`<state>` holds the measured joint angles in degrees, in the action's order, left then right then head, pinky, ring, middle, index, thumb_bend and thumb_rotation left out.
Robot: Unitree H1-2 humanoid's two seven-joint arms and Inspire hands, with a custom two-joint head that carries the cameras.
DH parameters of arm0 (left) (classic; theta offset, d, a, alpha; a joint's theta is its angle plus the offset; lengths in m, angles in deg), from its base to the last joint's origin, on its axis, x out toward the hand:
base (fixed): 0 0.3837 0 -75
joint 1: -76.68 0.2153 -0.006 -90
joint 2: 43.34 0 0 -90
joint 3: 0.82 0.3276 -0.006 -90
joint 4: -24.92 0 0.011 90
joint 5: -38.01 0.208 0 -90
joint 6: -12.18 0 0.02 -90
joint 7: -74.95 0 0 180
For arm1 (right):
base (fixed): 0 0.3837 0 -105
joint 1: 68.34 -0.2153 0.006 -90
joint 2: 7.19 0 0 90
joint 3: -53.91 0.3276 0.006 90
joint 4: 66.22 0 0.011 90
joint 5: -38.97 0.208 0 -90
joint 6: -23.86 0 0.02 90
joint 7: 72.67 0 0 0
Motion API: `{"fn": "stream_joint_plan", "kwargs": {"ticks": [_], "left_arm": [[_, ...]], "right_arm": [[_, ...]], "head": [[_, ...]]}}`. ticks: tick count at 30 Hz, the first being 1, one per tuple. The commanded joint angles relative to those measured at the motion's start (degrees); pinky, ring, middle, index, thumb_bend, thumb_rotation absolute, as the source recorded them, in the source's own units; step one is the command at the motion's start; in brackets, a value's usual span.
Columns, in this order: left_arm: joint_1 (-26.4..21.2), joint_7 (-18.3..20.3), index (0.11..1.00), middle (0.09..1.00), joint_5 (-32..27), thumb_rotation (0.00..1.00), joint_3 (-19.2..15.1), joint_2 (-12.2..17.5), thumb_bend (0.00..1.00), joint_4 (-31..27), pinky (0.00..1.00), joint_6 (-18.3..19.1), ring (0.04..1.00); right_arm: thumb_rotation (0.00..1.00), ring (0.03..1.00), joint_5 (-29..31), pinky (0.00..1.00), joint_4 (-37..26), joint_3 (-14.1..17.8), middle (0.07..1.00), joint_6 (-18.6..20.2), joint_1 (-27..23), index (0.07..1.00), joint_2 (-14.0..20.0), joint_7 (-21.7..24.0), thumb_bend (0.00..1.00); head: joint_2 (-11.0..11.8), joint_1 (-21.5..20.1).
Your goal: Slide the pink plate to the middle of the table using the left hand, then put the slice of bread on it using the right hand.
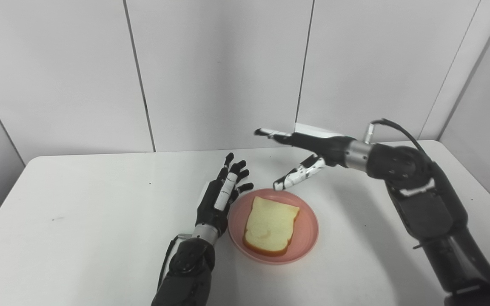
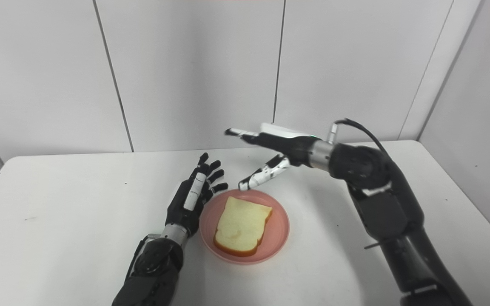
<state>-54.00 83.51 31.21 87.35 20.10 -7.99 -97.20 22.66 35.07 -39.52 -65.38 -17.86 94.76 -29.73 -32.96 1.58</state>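
A pink plate point(image 1: 304, 238) lies near the middle of the white table, and a slice of bread point(image 1: 270, 225) rests flat on it. My left hand point(image 1: 221, 193) is open, fingers stretched out, right against the plate's left rim. My right hand point(image 1: 302, 155) hovers open above the plate's far edge, its fingers spread and pointing left, with nothing held. The thumb hangs down just over the far rim.
The white table point(image 1: 79, 221) runs to pale wall panels at the back. A white cover point(image 1: 313, 129) sits on the back of my right hand. My right forearm point(image 1: 423, 204) crosses the table's right side.
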Motion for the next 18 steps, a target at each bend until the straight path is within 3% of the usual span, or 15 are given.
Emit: {"fn": "stream_joint_plan", "kwargs": {"ticks": [1, 5, 11, 18], "left_arm": [[3.6, 0.1, 1.0, 0.931, -0.6, 0.77, -0.5, 0.8, 0.95, 2.5, 0.79, 3.5, 0.903], [3.7, 0.3, 1.0, 0.933, -0.9, 0.77, -0.5, 0.9, 0.95, 2.2, 0.8, 3.8, 0.905], [3.7, 0.4, 1.0, 0.931, -1.0, 0.77, -0.4, 1.0, 0.93, 2.5, 0.8, 3.5, 0.904], [3.7, 0.3, 1.0, 0.927, -0.9, 0.78, -0.4, 0.9, 0.92, 2.4, 0.82, 3.1, 0.919]], "right_arm": [[0.79, 1.0, 3.3, 0.97, 0.6, 2.0, 1.0, -1.3, 0.2, 1.0, -0.8, -5.0, 1.0], [0.91, 1.0, 7.7, 1.0, 3.7, 6.4, 1.0, -0.9, 4.6, 1.0, -4.6, -12.9, 1.0], [0.98, 1.0, 15.7, 1.0, 4.2, 12.0, 1.0, 2.9, 9.6, 1.0, -11.8, -21.4, 1.0], [1.0, 1.0, 21.8, 1.0, 4.2, 15.1, 1.0, -1.1, 13.5, 1.0, -19.1, -29.4, 1.0]], "head": [[0.0, 0.0], [-0.1, -0.2], [-0.1, -0.6], [-0.1, -0.7]]}}
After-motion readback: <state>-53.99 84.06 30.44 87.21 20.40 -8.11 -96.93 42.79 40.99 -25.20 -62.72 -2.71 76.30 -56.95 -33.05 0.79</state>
